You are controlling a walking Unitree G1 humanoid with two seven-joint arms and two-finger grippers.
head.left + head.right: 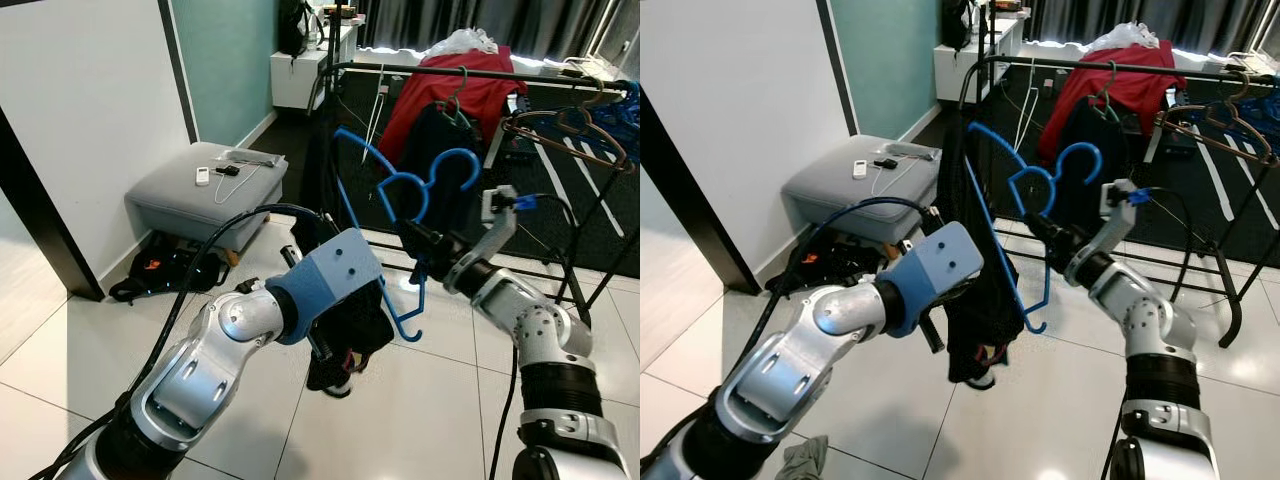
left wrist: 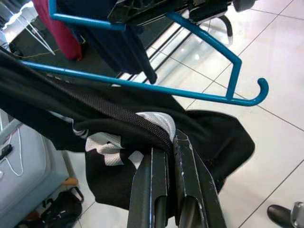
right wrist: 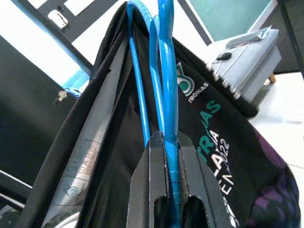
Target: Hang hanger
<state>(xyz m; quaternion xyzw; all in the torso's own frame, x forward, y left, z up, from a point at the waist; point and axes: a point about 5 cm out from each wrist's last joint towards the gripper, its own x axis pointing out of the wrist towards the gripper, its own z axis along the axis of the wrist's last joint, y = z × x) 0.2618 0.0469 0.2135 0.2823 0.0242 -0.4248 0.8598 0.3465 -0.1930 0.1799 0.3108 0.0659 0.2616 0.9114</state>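
A blue plastic hanger (image 1: 395, 190) is held in mid-air before the black clothes rack (image 1: 470, 72), its hook (image 1: 455, 165) curling up toward the rail. My right gripper (image 1: 418, 240) is shut on the hanger's neck (image 3: 168, 156). A black shirt with teal lettering (image 3: 209, 137) drapes from one hanger arm. My left gripper (image 2: 166, 156) is shut on the black shirt (image 2: 142, 123), low, near the hanger's lower tip (image 2: 259, 92).
A red garment lies behind the rack; on the rack hang a dark one (image 1: 440, 140) and brown and blue hangers (image 1: 570, 125) at the right. A grey ottoman (image 1: 205, 190) with small devices stands left by the white wall. A black bag (image 1: 160, 270) lies on the tiles.
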